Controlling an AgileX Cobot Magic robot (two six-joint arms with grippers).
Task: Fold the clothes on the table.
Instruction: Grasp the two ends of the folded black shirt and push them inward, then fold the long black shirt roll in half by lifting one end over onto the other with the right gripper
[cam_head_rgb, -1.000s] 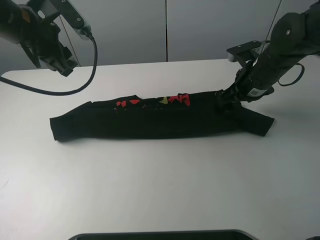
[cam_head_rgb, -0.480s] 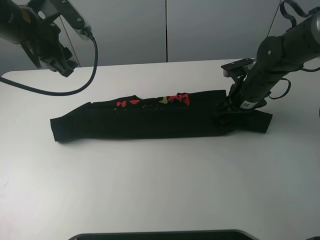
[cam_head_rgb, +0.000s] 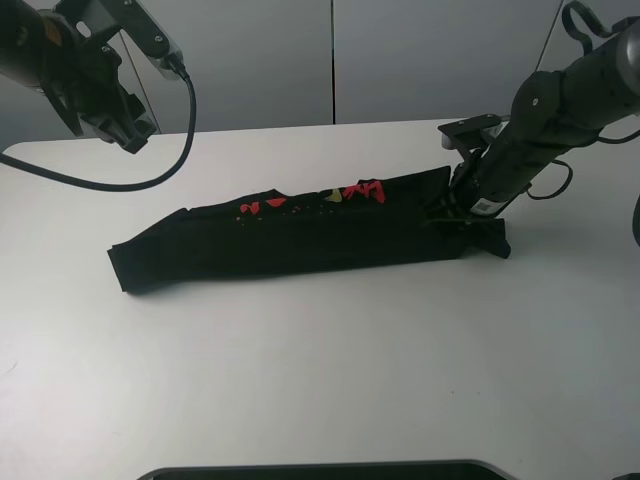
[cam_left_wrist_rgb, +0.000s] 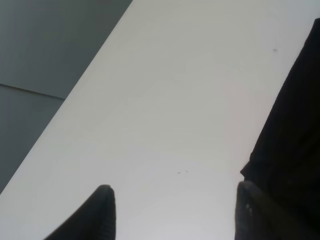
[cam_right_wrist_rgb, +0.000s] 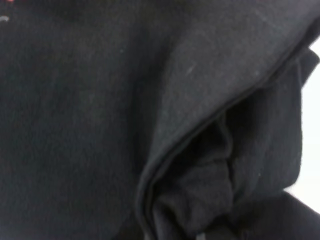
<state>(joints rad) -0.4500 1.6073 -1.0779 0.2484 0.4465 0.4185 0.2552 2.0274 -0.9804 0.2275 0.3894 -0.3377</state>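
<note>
Folding the black shirt (cam_head_rgb: 300, 240): my right gripper (cam_head_rgb: 455, 213) pinches its end, my left gripper (cam_left_wrist_rgb: 172, 212) hangs spread. Next, carry end leftward.

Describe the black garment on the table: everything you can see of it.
The black garment looks like soft knit cloth, folded into a long narrow band lying across the white table. A red and yellow print shows along its far edge. Its right end is bunched and slightly raised where the right pincer appears to grip it. The rest lies flat.
</note>
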